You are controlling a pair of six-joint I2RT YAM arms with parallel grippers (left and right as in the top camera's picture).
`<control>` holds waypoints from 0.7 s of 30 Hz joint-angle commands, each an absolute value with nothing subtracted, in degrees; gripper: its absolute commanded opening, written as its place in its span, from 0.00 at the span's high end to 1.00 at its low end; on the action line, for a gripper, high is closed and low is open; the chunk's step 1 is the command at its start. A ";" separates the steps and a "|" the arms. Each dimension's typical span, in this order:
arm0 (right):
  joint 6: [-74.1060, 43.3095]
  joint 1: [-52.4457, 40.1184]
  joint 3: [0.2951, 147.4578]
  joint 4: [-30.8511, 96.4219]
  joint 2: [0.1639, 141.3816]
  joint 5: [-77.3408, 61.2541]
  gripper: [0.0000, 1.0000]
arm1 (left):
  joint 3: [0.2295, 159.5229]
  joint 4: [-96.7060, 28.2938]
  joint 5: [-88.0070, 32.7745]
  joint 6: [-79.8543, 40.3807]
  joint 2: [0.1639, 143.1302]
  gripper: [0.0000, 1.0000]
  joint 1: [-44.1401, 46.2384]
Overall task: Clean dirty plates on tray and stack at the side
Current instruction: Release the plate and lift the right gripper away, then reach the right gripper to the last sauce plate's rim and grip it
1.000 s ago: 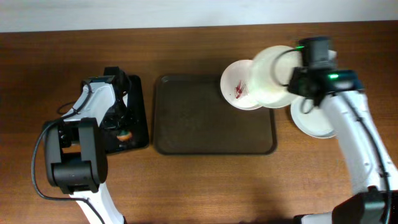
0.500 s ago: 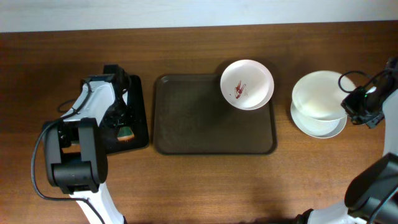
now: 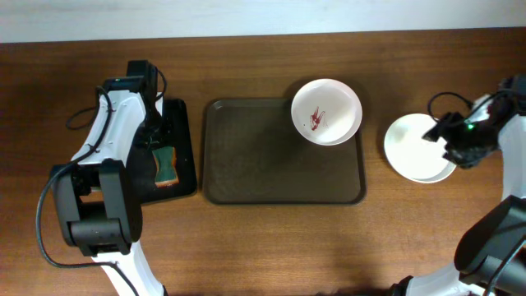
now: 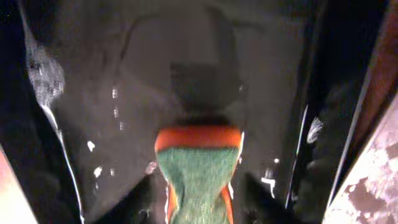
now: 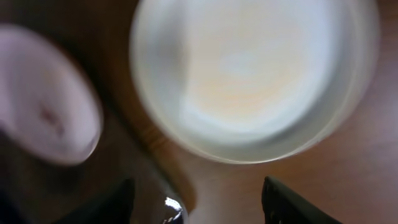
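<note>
A white dirty plate (image 3: 326, 111) with a red smear sits on the back right corner of the brown tray (image 3: 263, 164). It also shows as a blur (image 5: 43, 112) in the right wrist view. To the tray's right, clean white plates (image 3: 415, 148) are stacked on the table and fill the right wrist view (image 5: 249, 74). My right gripper (image 3: 437, 131) hovers at the stack's right rim, open with nothing between its jaws (image 5: 199, 196). My left gripper (image 3: 156, 138) is over the black bin, open, with the green and orange sponge (image 4: 199, 177) lying loose below its fingers (image 4: 134, 199).
The black bin (image 3: 185, 156) stands left of the tray, and the sponge (image 3: 167, 164) lies flat in it. Water drops shine on the bin's wet floor (image 4: 112, 106). Bare wooden table (image 3: 279, 247) runs along the front.
My right gripper carried a clean plate off the tray side, set it on the stack and opened. My left gripper opened and drew back, leaving the sponge flat in the bin.
</note>
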State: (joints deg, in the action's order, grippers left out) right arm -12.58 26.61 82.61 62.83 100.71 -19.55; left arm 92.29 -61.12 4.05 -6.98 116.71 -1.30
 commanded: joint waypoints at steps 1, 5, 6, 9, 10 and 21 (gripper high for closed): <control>-6.09 21.06 83.53 63.86 100.66 -25.28 0.42 | 93.27 -58.57 2.13 -6.83 117.21 1.00 -1.13; -4.64 13.98 83.53 63.86 100.66 -25.02 0.84 | 93.14 -53.82 1.61 -8.56 117.21 1.00 -1.13; -4.64 12.60 83.53 63.79 100.66 -24.84 0.92 | 93.14 -52.84 0.40 -8.56 117.23 1.00 -1.13; -4.67 8.10 83.53 63.68 100.66 -24.86 0.96 | 93.12 -50.50 -3.53 -8.99 117.32 1.00 -1.02; -4.67 6.90 83.53 63.68 100.66 -24.86 0.96 | 93.06 -49.93 -3.53 -10.20 117.32 1.00 -0.84; -4.69 -3.55 83.53 62.61 100.66 -24.84 0.96 | 92.84 -48.99 -0.30 -13.52 117.49 1.00 2.87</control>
